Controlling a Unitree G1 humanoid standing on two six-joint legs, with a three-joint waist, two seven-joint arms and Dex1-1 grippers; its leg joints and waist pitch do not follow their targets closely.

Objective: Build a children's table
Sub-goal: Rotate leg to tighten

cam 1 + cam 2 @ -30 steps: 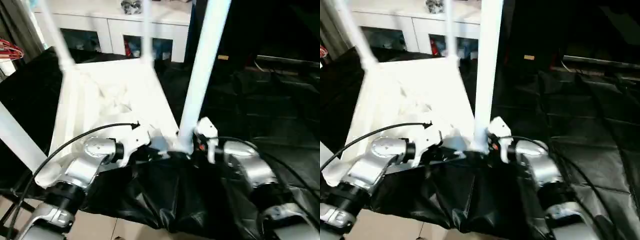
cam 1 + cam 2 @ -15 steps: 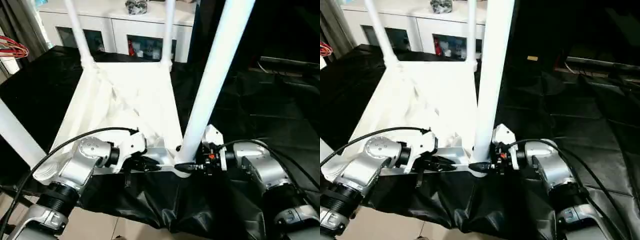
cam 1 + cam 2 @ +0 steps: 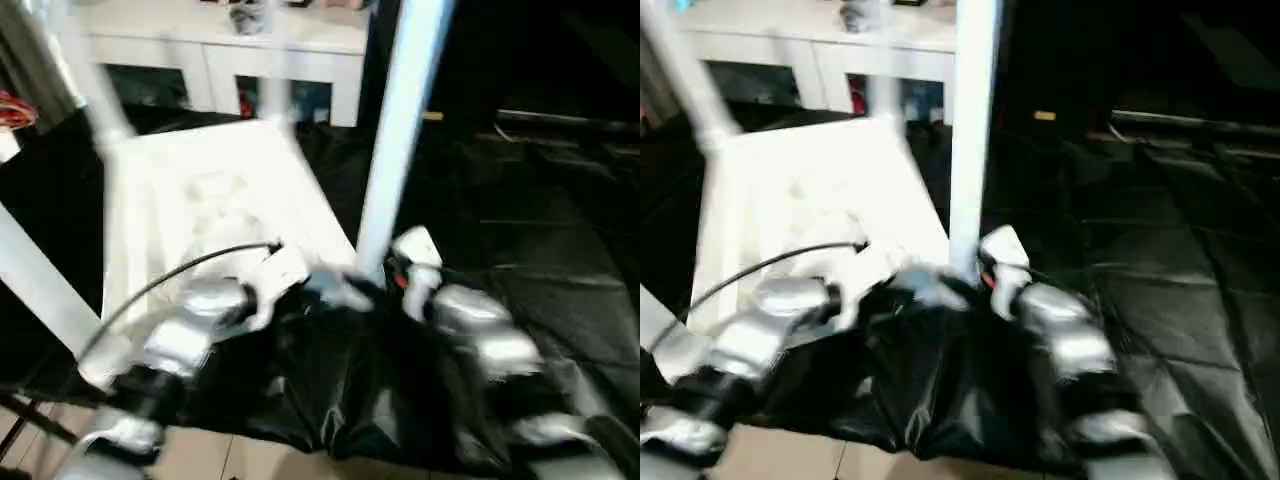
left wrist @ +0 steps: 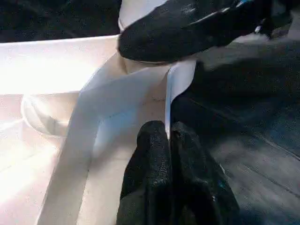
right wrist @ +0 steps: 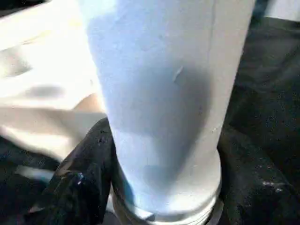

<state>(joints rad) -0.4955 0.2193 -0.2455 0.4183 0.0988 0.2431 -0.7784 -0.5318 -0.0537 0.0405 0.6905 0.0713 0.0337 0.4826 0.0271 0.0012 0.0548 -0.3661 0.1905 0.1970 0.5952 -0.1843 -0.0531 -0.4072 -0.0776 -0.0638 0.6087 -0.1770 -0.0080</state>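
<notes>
- Both forearms: silver metal housings, rounded joints.
- Left arm (image 3: 190,325): thin black cable looping above it.
- Right arm (image 3: 470,330): white wrist block, red marking.
- Fingers (image 4: 159,187): matte black.

The white plastic tabletop (image 3: 215,205) lies upside down on a black-covered counter (image 3: 540,210), its underside facing up, with raised side walls around a recessed middle. Four long white tube legs stand up from its corners. The near right leg (image 3: 395,150) rises tall and nearly upright from its round corner socket (image 5: 164,206), where a stepped collar rings its base. The near left leg (image 3: 35,285) slants out toward the left edge. The two far legs (image 3: 90,95) stand at the far corners. At the near right corner the thin side wall (image 4: 176,86) curves round to meet the socket.
</notes>
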